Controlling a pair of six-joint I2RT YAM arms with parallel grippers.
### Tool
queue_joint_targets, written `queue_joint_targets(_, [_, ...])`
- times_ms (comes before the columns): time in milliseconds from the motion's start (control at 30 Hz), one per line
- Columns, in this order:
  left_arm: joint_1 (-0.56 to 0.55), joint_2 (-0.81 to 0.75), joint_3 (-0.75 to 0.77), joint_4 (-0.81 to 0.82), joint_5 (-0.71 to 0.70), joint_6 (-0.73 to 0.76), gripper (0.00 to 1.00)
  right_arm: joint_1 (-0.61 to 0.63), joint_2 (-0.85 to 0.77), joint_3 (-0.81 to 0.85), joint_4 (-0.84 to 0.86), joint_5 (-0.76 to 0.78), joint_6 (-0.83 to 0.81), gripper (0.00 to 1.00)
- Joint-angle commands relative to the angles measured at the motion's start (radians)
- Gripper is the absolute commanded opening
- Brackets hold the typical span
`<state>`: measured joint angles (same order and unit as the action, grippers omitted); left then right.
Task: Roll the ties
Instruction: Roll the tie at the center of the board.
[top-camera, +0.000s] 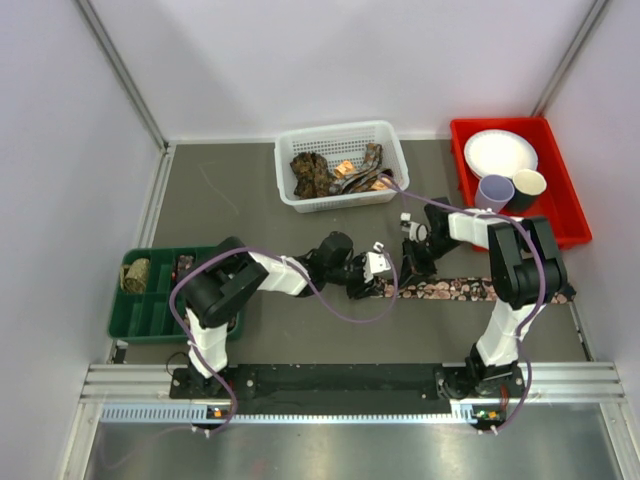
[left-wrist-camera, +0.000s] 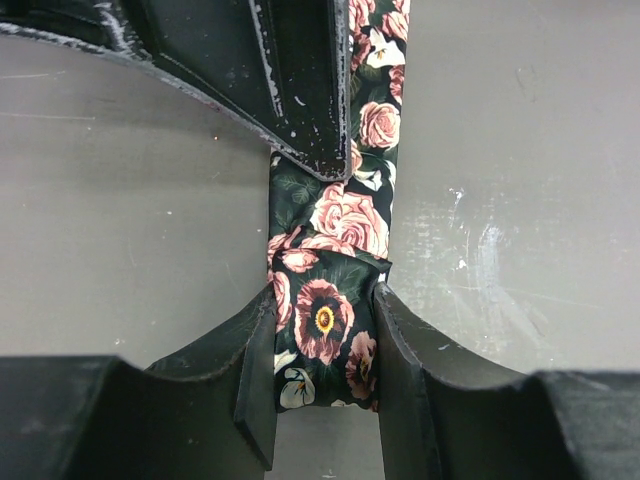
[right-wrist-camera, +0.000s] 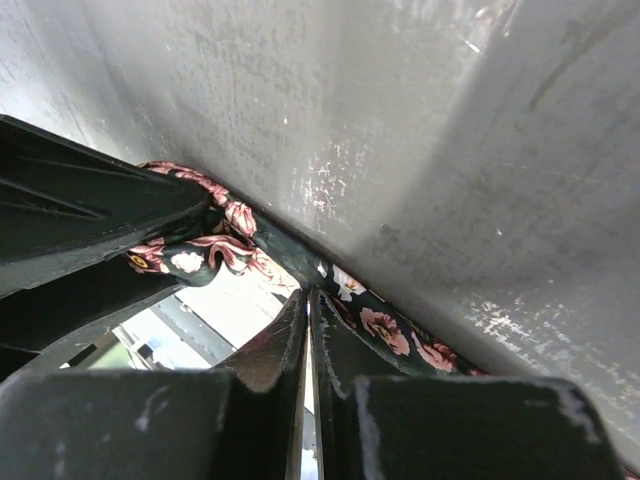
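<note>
We found the left gripper (left-wrist-camera: 325, 335) clamping the coiled end of the floral tie (top-camera: 450, 290) on the table (top-camera: 230, 200), the right gripper (right-wrist-camera: 308, 315) pressed closed alongside, and judged this limp, slippery fabric best pinched across that coil.

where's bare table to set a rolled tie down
Bare mat between the green tray and the white basket, and the near strip between the tie and the rail. Crowded at centre, where the left gripper and right gripper meet on the tie, and by the red tray.
</note>
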<state>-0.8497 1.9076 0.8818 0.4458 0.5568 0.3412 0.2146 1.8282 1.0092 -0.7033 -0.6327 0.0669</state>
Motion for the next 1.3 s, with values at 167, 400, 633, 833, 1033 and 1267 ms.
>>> queue_joint_targets(167, [0.003,0.047,-0.001,-0.237,-0.139,0.111,0.31,0.011,-0.124,-0.011,0.063,-0.156,0.019,0.24])
queue_joint_targets(400, [0.0,0.053,0.008,-0.245,-0.132,0.11,0.31,0.058,-0.101,-0.049,0.165,-0.213,0.114,0.37])
queue_joint_targets(633, [0.0,0.059,0.0,-0.24,-0.124,0.104,0.32,0.075,-0.02,-0.061,0.249,-0.197,0.114,0.39])
queue_joint_targets(833, [0.0,0.057,-0.006,-0.24,-0.11,0.11,0.33,0.074,0.002,-0.055,0.272,-0.222,0.123,0.21])
queue_joint_targets(1033, [0.017,0.07,0.006,-0.223,-0.081,0.023,0.52,0.075,0.0,-0.05,0.217,-0.128,0.073,0.0])
queue_joint_targets(1267, [0.083,0.051,-0.07,0.013,0.126,-0.077,0.75,0.077,0.022,-0.049,0.212,0.043,0.034,0.0])
